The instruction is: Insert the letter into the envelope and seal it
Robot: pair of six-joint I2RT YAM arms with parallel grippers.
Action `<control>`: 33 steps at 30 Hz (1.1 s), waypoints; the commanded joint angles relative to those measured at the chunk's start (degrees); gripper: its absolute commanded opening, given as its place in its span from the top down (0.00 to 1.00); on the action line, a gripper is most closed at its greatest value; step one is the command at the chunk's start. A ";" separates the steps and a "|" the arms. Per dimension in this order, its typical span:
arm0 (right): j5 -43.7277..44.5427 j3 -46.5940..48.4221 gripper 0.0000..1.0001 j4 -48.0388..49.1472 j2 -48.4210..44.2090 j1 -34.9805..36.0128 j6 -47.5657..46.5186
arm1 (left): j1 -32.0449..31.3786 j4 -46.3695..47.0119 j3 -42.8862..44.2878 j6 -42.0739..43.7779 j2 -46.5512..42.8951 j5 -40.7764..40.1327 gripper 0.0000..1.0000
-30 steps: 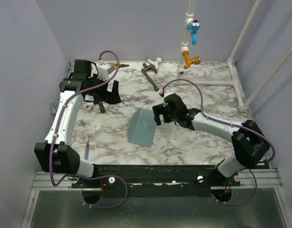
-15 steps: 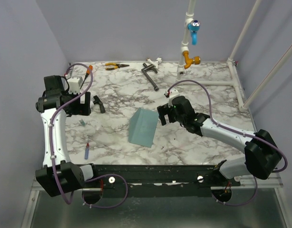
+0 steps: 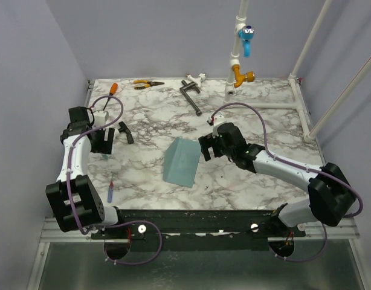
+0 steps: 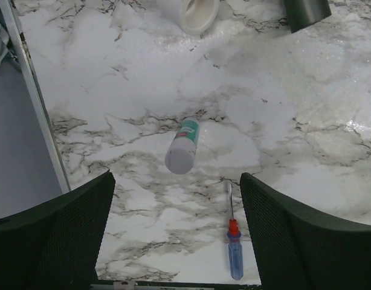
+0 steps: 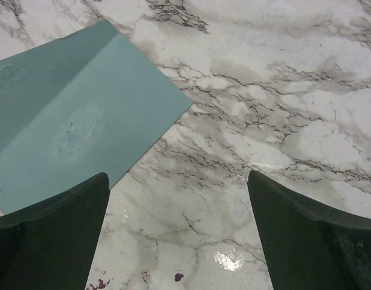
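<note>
The teal-blue envelope [image 3: 180,163] lies in the middle of the marble table with a crease across it; in the right wrist view the envelope [image 5: 70,115] fills the upper left. The letter is out of view. My right gripper [image 3: 205,150] hovers just right of the envelope, open and empty; its jaws [image 5: 176,241] stand wide over bare marble beside the envelope's edge. My left gripper [image 3: 101,144] is at the table's left side, far from the envelope. It [image 4: 176,232] is open with nothing between the fingers.
Below the left gripper lie a teal-and-white tube [image 4: 184,147] and a blue screwdriver [image 4: 234,244]. A white roll [image 4: 188,11] and a black part [image 3: 125,132] sit nearby. Pliers [image 3: 146,83], an orange-handled screwdriver [image 3: 111,90], a black tool [image 3: 190,96] and a valve pipe [image 3: 243,54] line the back.
My left arm has swung from the table's back left toward the near left edge, and its gripper now hangs over the small tube. The right gripper has barely shifted; the envelope is unmoved.
</note>
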 commanded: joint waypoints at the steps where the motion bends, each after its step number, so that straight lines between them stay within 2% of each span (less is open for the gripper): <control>1: -0.11 0.33 0.00 0.12 1.46 -0.15 -1.44 | -0.13 7.66 -2.73 2.71 1.56 -3.40 0.24; 3: 0.46 0.37 0.00 0.04 1.60 -0.19 -1.91 | -0.20 9.81 -3.34 2.89 2.78 -5.60 0.39; 4: 0.69 0.43 0.00 0.06 1.78 -0.20 -2.08 | -0.31 10.96 -3.19 2.60 3.69 -6.57 0.41; 14: 3.34 0.33 0.00 -0.24 2.60 -0.17 -3.18 | -1.80 10.96 -3.27 1.49 5.86 -3.28 0.39; 27: 4.76 0.57 0.00 -0.46 3.30 -0.14 -3.71 | -2.15 8.41 -2.12 -0.02 9.16 -1.28 0.65; 31: 4.92 0.51 0.00 -0.58 2.98 -0.22 -3.80 | -2.16 7.56 -2.13 -0.19 9.15 -0.99 0.66; 33: 5.03 0.46 0.00 -0.59 2.92 -0.16 -3.87 | -2.20 7.20 -2.22 -0.14 8.92 -0.67 0.71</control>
